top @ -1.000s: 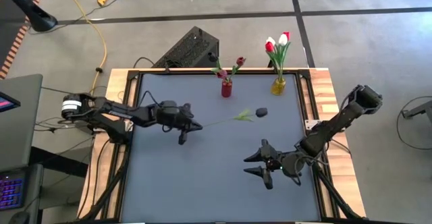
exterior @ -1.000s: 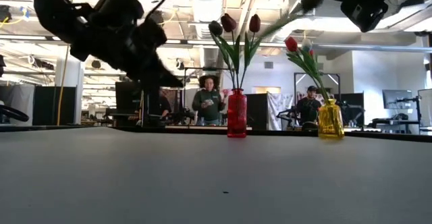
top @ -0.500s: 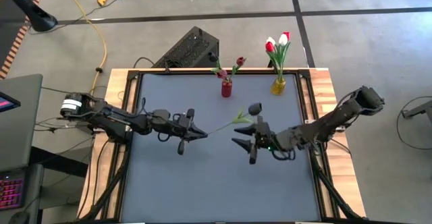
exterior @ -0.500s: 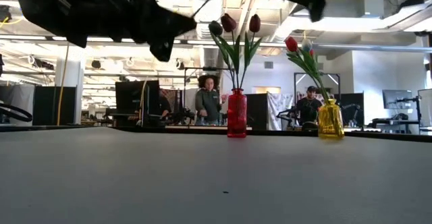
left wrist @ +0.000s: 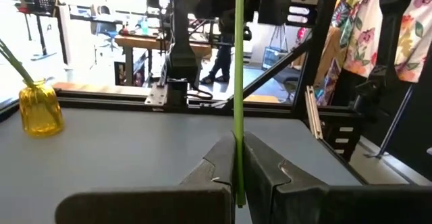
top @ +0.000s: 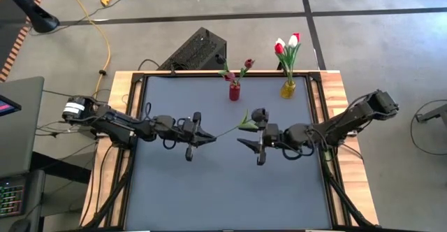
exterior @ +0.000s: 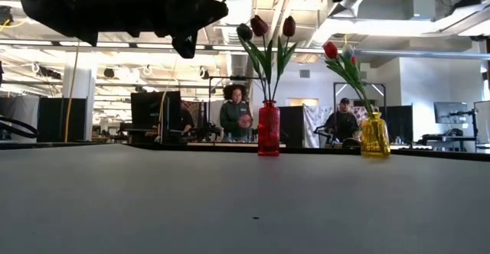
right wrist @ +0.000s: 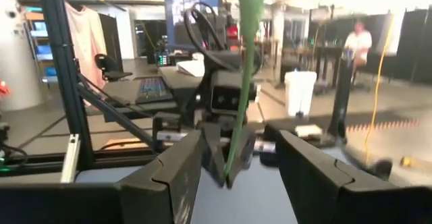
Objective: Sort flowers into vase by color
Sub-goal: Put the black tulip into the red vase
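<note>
Mid-frame in high view is crowded: left gripper [top: 209,138] pinches a flower stem [top: 227,128], right gripper [top: 246,145] half open just beside its leaf end. Upper centre blocked by red vase [top: 235,91] & yellow vase [top: 288,89] at table's [top: 209,197] far edge. Lower half of mat is bare, room to pass.

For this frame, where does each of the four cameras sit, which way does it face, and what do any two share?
High: above the table, looking straight down; both arms show, left gripper shut on a tulip, right gripper open near its head.
Low: at table-top height, facing the room; red vase, yellow vase, the arms dark overhead.
Left wrist: looks along the held stem past its own fingers.
Right wrist: looks between its open fingers at the leaf.
Shared: both wrist views see the same tulip from opposite ends.
</note>
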Robot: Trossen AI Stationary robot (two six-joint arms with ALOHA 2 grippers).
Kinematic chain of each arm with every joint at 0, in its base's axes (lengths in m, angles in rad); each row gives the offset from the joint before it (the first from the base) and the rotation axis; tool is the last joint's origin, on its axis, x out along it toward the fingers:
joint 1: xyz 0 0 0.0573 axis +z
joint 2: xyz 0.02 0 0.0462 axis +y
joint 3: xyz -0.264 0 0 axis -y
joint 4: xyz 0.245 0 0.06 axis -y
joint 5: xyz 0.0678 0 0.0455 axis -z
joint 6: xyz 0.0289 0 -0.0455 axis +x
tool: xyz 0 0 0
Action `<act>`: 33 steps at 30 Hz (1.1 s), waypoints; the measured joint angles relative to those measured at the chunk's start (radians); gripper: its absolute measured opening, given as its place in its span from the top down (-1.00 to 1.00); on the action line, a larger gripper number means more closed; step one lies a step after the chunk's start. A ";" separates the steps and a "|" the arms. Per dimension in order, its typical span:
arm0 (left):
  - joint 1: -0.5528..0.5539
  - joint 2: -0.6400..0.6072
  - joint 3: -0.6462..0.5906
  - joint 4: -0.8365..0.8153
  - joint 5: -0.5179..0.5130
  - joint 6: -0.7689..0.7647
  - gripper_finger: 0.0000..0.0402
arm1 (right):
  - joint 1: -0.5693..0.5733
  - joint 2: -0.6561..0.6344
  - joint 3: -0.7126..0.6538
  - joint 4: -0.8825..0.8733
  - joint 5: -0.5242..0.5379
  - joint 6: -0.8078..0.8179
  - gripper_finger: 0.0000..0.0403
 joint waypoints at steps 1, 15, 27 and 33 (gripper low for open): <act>0.000 0.000 0.000 -0.002 -0.002 0.000 1.00 | 0.000 0.000 0.000 0.013 -0.001 -0.026 -0.07; 0.000 0.000 0.000 -0.022 -0.048 0.000 1.00 | -0.100 0.000 0.034 0.038 -0.108 -0.098 -0.07; 0.002 0.000 0.000 -0.026 -0.055 0.019 1.00 | -0.126 0.000 0.034 0.041 -0.128 -0.098 0.09; 0.002 0.000 0.000 -0.026 -0.097 0.027 1.00 | -0.134 0.000 0.034 0.047 -0.129 -0.098 0.36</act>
